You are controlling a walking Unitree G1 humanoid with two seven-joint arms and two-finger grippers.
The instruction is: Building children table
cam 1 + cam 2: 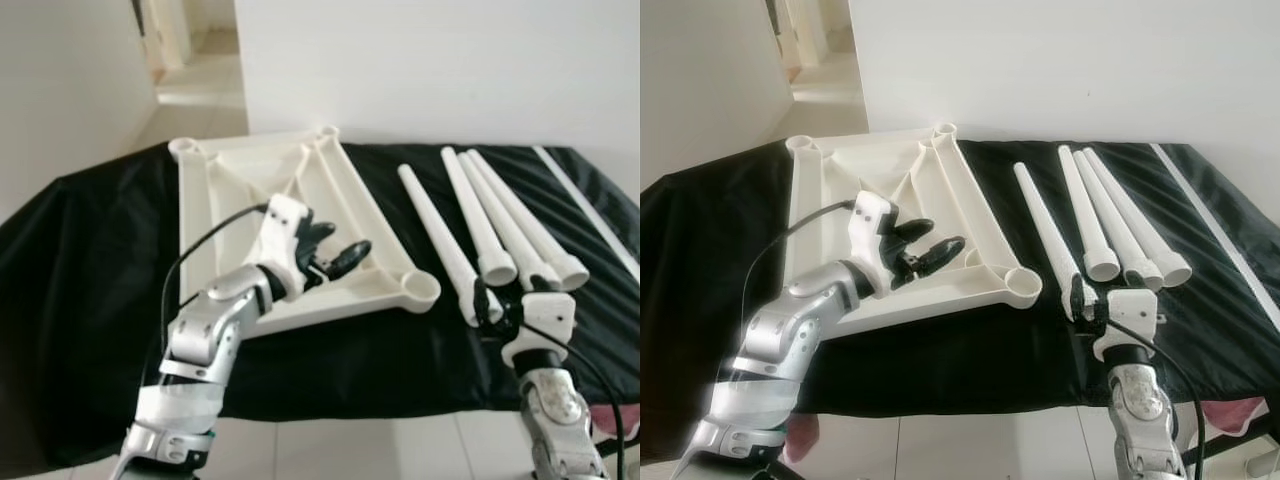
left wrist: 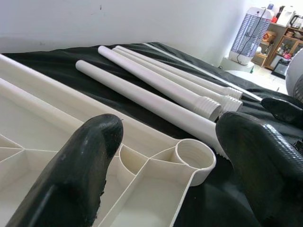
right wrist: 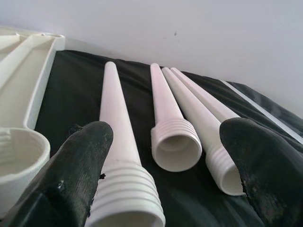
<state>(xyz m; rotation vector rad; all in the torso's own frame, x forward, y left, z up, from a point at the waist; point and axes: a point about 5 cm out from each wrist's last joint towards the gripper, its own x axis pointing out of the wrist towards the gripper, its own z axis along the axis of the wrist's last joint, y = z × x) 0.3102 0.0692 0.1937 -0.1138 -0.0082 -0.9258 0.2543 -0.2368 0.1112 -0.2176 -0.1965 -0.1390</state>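
Observation:
A white plastic tabletop [image 1: 215, 215] lies upside down on the black-covered table, ribs up, with a round leg socket [image 1: 420, 290] at its near right corner. Several white tapered legs with threaded ends lie to its right: one alone [image 1: 440, 240], the others [image 1: 510, 225] bunched together. My left gripper [image 1: 335, 250] hovers open over the tabletop's near right part, fingers pointing toward the socket [image 2: 191, 158]. My right gripper [image 1: 497, 303] is open at the table's front edge, straddling the threaded end of the lone leg [image 3: 116, 123], with nothing held.
The black cloth [image 1: 90, 260] covers the whole table and hangs over the front edge. A thin white strip [image 1: 585, 205] lies along the far right. A white wall stands behind, with a doorway [image 1: 190, 50] at back left. A lamp [image 2: 253, 33] and shelves stand further off.

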